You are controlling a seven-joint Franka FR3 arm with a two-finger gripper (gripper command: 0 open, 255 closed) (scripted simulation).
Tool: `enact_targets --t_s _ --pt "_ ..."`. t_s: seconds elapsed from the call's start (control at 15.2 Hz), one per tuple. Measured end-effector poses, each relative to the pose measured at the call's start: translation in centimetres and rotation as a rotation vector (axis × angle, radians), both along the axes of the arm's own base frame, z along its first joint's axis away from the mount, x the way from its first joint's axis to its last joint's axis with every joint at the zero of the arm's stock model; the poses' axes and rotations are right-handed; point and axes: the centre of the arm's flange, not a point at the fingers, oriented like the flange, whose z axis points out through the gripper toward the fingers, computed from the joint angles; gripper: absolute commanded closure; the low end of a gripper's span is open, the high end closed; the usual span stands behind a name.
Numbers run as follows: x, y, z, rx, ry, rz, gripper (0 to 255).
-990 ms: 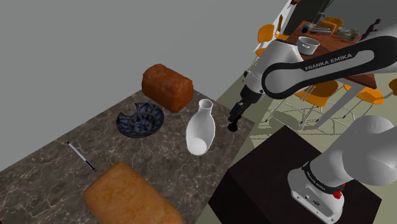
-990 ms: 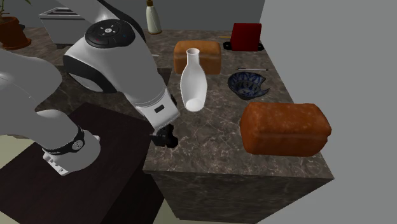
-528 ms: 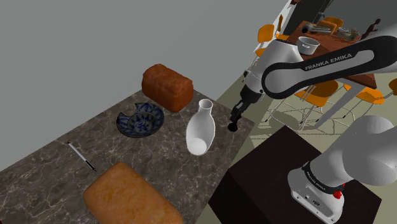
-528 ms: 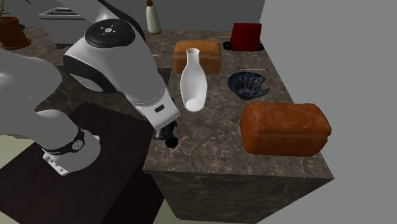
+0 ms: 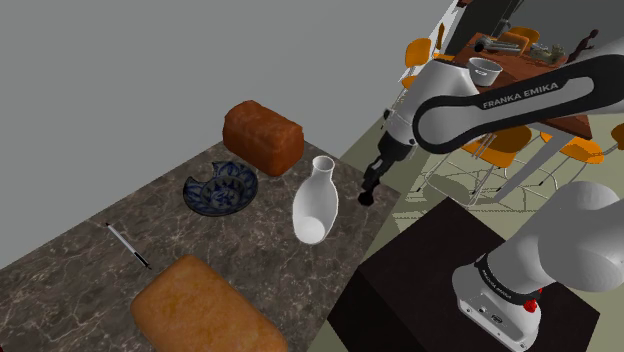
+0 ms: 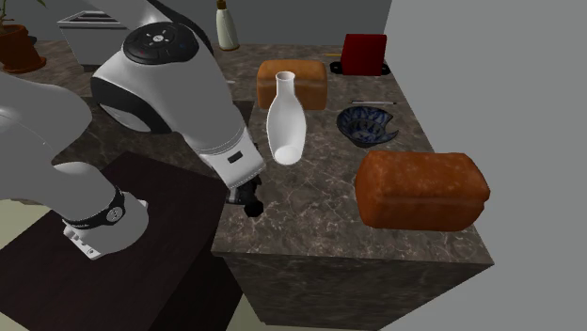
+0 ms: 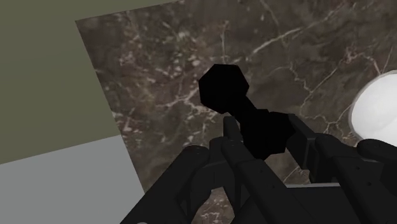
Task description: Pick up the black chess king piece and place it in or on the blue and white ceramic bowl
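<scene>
the gripper [image 7: 263, 135], fingers [image 7: 231, 132] clenched on the black chess king piece [image 7: 222, 88], has crept slightly higher above the bench [image 5: 70, 265] corner beside the white vase [image 5: 316, 200], so the lift looks begun, the blue and white bowl [image 5: 221, 187] well apart.

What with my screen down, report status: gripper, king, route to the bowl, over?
Gripper shut on black king, near the counter edge. Blue and white bowl not yet reached. White vase stands between king and bowl.
</scene>
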Motion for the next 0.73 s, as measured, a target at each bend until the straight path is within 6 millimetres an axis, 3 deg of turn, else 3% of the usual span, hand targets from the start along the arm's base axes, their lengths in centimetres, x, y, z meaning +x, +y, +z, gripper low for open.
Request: enact_targets --t_s 0.73 --pt "0.0 -0.1 5.6 0.0 0.0 0.0 255"
